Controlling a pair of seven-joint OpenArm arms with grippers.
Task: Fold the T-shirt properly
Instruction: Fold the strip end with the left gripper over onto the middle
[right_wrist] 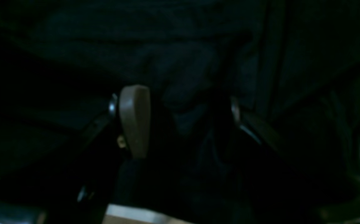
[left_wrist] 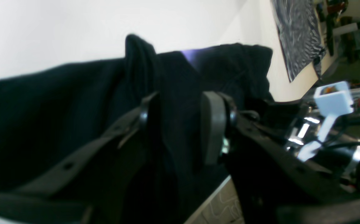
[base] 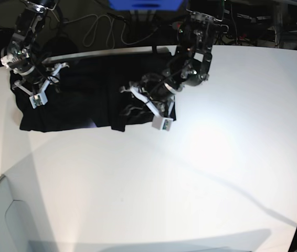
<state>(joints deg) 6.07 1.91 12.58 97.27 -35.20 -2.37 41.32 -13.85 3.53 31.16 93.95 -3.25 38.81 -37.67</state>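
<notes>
The black T-shirt (base: 85,94) lies spread along the far side of the white table (base: 190,173), bunched at its right end. In the left wrist view my left gripper (left_wrist: 180,119) is open, and a raised ridge of the T-shirt (left_wrist: 43,109) runs loosely between its fingers. A small purple-blue patch (left_wrist: 189,54) shows at a fold. In the right wrist view my right gripper (right_wrist: 186,118) is open over the T-shirt (right_wrist: 167,46), with a small bunch of cloth between its spread fingers. The left arm (base: 182,73) is over the shirt's right end, the right arm (base: 25,63) over its left end.
The table's far edge runs just behind the shirt, with cables (base: 101,31) beyond it. A white box-shaped housing (left_wrist: 334,98) on metal arm parts shows at the right of the left wrist view. A patterned grey cloth (left_wrist: 298,34) hangs in the background there.
</notes>
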